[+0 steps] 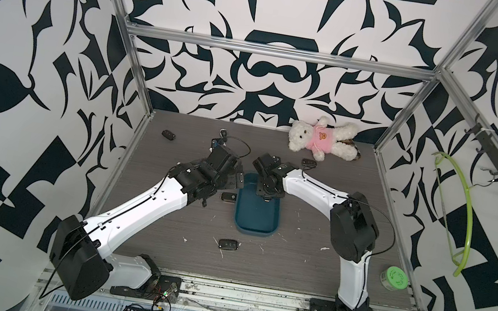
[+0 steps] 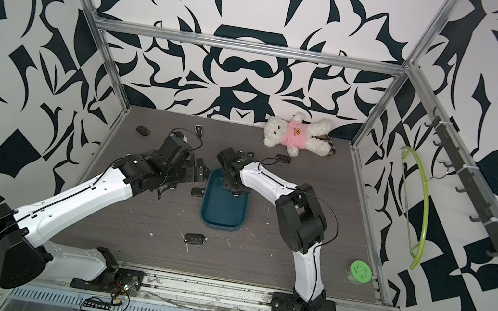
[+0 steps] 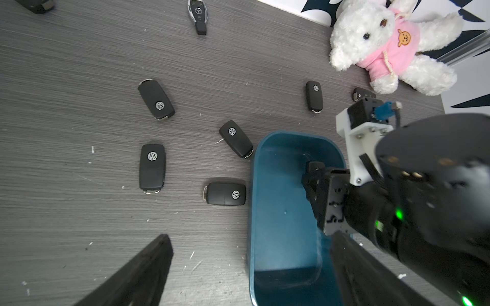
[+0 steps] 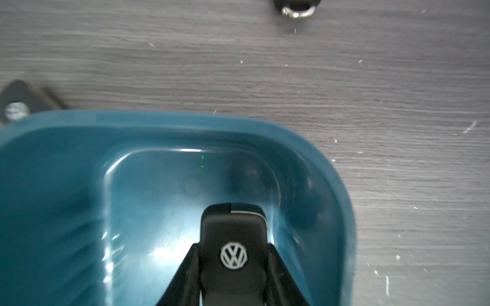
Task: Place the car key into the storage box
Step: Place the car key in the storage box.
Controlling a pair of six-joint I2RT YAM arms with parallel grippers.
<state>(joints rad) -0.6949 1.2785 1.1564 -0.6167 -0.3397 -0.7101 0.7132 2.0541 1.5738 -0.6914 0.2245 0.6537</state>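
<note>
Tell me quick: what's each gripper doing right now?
Left gripper: open, holding nothing.
Right gripper: closed on a car key, over the storage box.

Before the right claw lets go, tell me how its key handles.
The car key looks rigid, undented where the right claw pinches it. Its smooth shell may slip. Flat, it likely won't roll in the storage box.

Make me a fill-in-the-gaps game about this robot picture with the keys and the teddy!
1. The right gripper is shut on a car ____ over the storage box.
2. The left gripper has its jaws ____, holding nothing.
3. The teddy bear wears a ____ shirt.
Missing words: key, open, pink.
</note>
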